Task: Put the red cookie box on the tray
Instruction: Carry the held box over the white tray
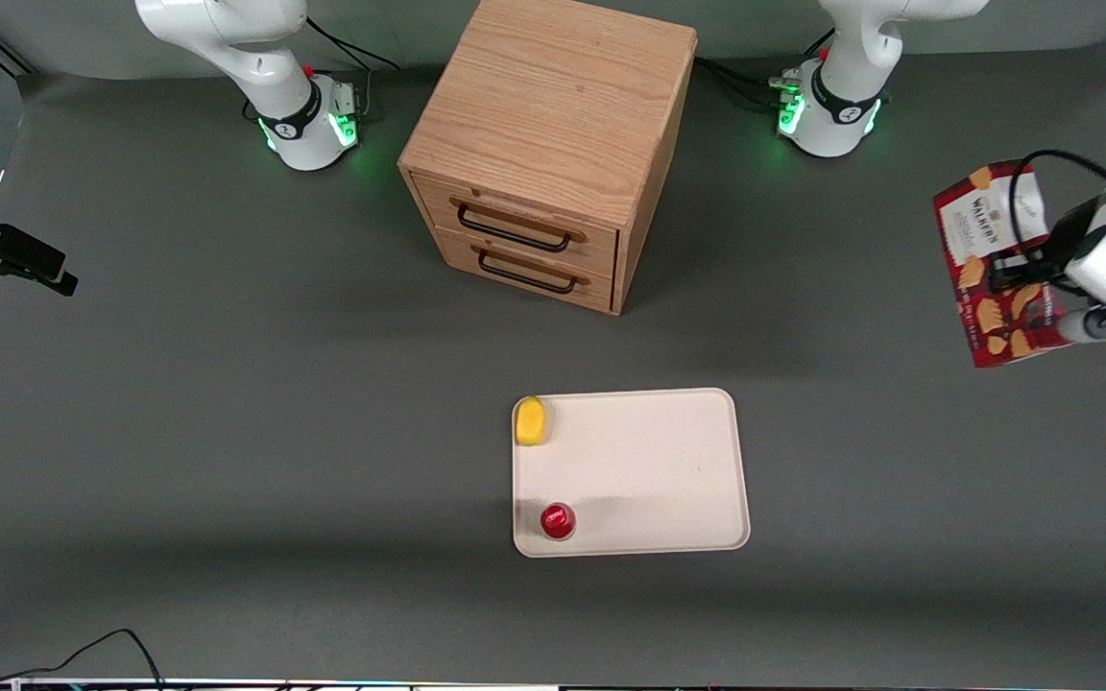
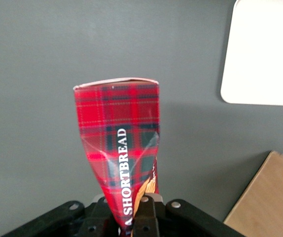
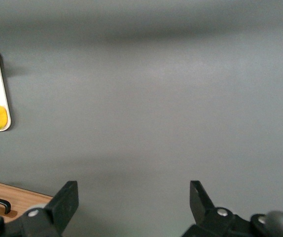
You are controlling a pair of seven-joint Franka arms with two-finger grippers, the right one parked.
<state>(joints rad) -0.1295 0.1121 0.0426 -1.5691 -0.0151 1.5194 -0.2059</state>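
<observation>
My left gripper [image 1: 1028,272] is shut on the red cookie box [image 1: 995,264] and holds it in the air above the table at the working arm's end. The box is dark-red tartan with cookie pictures and a white label. In the left wrist view the box [image 2: 119,143] sticks out from between the fingers [image 2: 149,212], its side dented where it is squeezed. The cream-white tray [image 1: 649,470] lies flat on the table, nearer the front camera than the wooden cabinet; a corner of it shows in the left wrist view [image 2: 265,54].
A yellow lemon-like object [image 1: 531,421] and a small round red cap-like object [image 1: 558,521] sit on the tray along its edge toward the parked arm. A wooden two-drawer cabinet [image 1: 553,144] stands farther from the camera than the tray.
</observation>
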